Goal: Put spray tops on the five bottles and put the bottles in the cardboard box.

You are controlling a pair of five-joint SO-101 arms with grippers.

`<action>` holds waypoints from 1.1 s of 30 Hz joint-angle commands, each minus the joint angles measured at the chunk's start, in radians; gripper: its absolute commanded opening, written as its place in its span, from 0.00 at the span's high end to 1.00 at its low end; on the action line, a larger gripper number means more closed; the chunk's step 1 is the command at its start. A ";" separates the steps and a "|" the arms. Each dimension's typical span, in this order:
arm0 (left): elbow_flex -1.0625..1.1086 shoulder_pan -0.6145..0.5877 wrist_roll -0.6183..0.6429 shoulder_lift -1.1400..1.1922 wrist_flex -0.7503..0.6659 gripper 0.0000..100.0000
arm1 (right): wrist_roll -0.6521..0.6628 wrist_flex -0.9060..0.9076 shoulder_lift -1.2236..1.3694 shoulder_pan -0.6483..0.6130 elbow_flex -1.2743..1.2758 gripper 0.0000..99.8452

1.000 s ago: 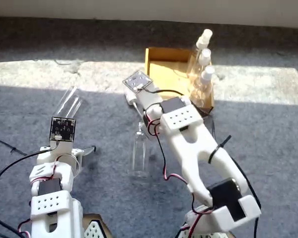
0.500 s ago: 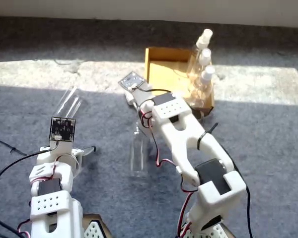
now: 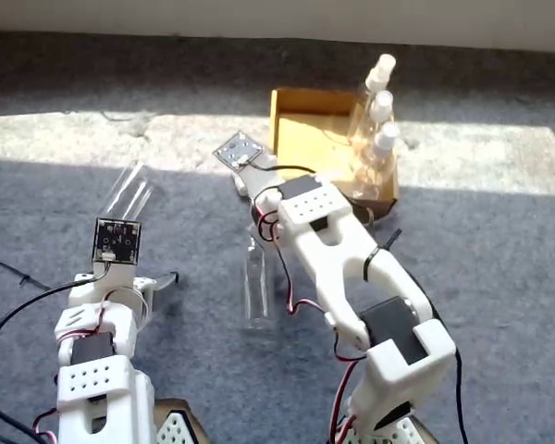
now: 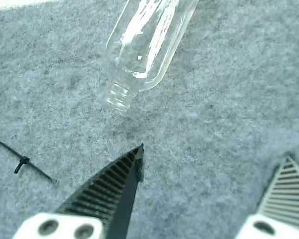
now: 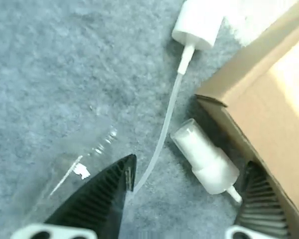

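A clear capless bottle (image 3: 129,190) lies on the grey carpet, its open mouth (image 4: 117,95) just ahead of my left gripper (image 4: 214,153), which is open and holds nothing. Another capless bottle (image 3: 257,283) lies beside my right arm. My right gripper (image 5: 192,164) is open, low over a white spray top (image 5: 205,160) lying next to the cardboard box (image 5: 269,112). A second spray top (image 5: 198,21) with a long tube lies a little farther off. Three bottles with spray tops (image 3: 377,125) stand along the far-right side of the box (image 3: 307,129).
The right arm (image 3: 342,259) stretches diagonally across the middle of the carpet. A thin black cable tie (image 4: 22,162) lies near the left gripper. Black and red wires trail along both arms. Open carpet lies to the far left and right.
The right arm has swung a little to the left and its wrist has shifted toward the box's near-left corner. The left arm and the lying bottles have stayed put.
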 commanded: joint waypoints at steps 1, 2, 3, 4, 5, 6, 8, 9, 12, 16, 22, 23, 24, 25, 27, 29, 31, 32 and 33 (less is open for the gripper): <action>0.019 0.012 0.008 -0.012 0.005 0.63 | 0.009 -0.042 -0.010 -0.018 -0.042 0.70; 0.019 0.012 0.008 -0.012 0.005 0.63 | 0.009 -0.042 -0.010 -0.015 -0.041 0.70; 0.019 0.012 0.008 -0.012 0.005 0.63 | 0.009 -0.041 -0.008 -0.013 -0.041 0.70; 0.019 0.012 0.008 -0.012 0.005 0.63 | 0.009 -0.039 -0.008 -0.013 -0.041 0.70; 0.019 0.012 0.008 -0.012 0.005 0.63 | 0.008 -0.038 -0.008 -0.012 -0.039 0.71; 0.019 0.012 0.008 -0.012 0.005 0.63 | 0.008 -0.038 -0.008 -0.012 -0.039 0.72; 0.019 0.012 0.008 -0.012 0.005 0.63 | -0.023 -0.038 -0.008 -0.012 -0.039 0.77; 0.019 0.012 0.008 -0.012 0.005 0.63 | -0.040 -0.038 -0.008 -0.012 -0.039 0.78; 0.019 0.012 0.008 -0.012 0.005 0.63 | -0.048 -0.013 -0.008 -0.015 -0.038 0.80; 0.019 0.012 0.008 -0.012 0.005 0.63 | -0.048 0.019 -0.008 -0.016 -0.038 0.80; 0.019 0.012 0.008 -0.012 0.005 0.63 | -0.054 0.071 -0.008 -0.025 -0.038 0.80; 0.019 0.012 0.008 -0.012 0.005 0.63 | -0.054 0.093 -0.008 -0.027 -0.038 0.80; 0.019 0.012 0.008 -0.012 0.005 0.63 | -0.055 0.113 -0.010 -0.030 -0.038 0.80; 0.019 0.012 0.008 -0.012 0.005 0.63 | -0.061 0.134 -0.012 -0.035 -0.039 0.80; 0.019 0.012 0.008 -0.012 0.005 0.63 | -0.106 0.177 -0.016 -0.039 -0.045 0.80; 0.019 0.012 0.008 -0.012 0.005 0.63 | -0.118 0.206 -0.016 -0.038 -0.048 0.80; 0.019 0.012 0.008 -0.012 0.005 0.63 | -0.118 0.205 -0.018 -0.028 -0.061 0.80; 0.019 0.012 0.008 -0.012 0.005 0.63 | -0.118 0.197 -0.016 -0.025 -0.087 0.80; 0.019 0.012 0.008 -0.012 0.005 0.63 | -0.118 0.191 -0.013 -0.024 -0.117 0.80</action>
